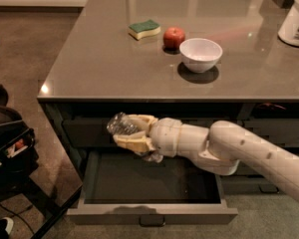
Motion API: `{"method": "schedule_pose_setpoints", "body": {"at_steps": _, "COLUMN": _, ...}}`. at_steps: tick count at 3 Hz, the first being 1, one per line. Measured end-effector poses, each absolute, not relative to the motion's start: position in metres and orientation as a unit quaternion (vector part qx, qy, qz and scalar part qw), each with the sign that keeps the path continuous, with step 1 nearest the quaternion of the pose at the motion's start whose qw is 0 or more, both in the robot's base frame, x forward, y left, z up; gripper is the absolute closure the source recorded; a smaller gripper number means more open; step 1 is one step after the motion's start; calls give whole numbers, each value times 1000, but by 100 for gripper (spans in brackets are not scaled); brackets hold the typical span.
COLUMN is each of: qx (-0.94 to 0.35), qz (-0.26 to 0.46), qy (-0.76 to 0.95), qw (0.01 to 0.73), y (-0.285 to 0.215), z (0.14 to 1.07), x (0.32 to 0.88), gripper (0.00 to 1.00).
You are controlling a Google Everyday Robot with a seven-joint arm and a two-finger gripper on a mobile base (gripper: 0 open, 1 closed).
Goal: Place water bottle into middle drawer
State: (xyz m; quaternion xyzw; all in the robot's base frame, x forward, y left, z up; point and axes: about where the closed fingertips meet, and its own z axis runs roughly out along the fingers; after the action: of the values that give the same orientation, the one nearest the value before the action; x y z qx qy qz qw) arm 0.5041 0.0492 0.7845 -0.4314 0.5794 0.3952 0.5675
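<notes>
The water bottle (120,125) is a clear crinkly plastic bottle held in my gripper (133,132), in front of the counter's edge and above the left part of the open middle drawer (152,214). The gripper's cream fingers (131,142) are shut around the bottle. Part of the bottle is hidden by the fingers; its label and cap do not show. The drawer is pulled out, its dark interior is bare, and its small bar pull sits at the front centre. My white arm (239,153) reaches in from the right.
On the grey countertop (99,59) lie a green-and-yellow sponge (144,29), a red apple (174,38) and a white bowl (200,54). A white jug (296,19) stands at the far right. A black cart (10,148) stands on the floor at the left.
</notes>
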Motion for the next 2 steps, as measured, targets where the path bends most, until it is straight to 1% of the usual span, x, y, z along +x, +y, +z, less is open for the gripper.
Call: {"method": "schedule_pose_setpoints", "body": {"at_steps": 2, "qx": -428, "qz": 414, "qy": 604, "qw": 530, "y": 78, "z": 692, "x": 514, "gripper": 100}}
